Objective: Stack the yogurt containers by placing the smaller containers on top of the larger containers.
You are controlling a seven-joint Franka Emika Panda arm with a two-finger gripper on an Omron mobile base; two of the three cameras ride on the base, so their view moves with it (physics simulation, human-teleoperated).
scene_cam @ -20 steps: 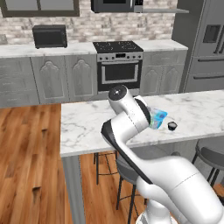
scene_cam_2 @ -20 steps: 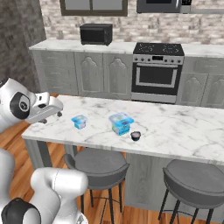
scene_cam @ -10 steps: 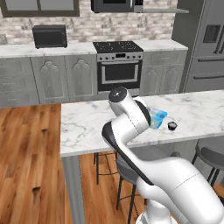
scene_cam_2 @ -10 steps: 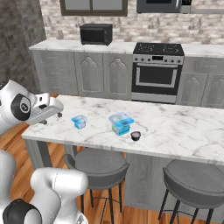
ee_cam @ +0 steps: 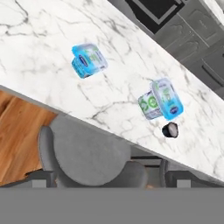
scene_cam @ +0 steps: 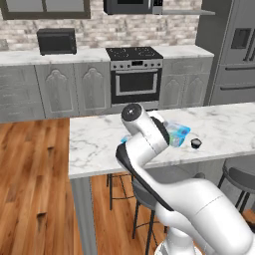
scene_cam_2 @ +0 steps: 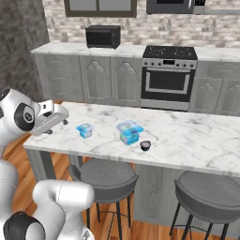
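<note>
Gripper spread wide, clasping nothing, poised over marble island at its left end; small blue yogurt tub just beyond fingers, standing on island; larger green-labelled yogurt tub farther along, apart from small tub; dark cup beside larger tub.
</note>
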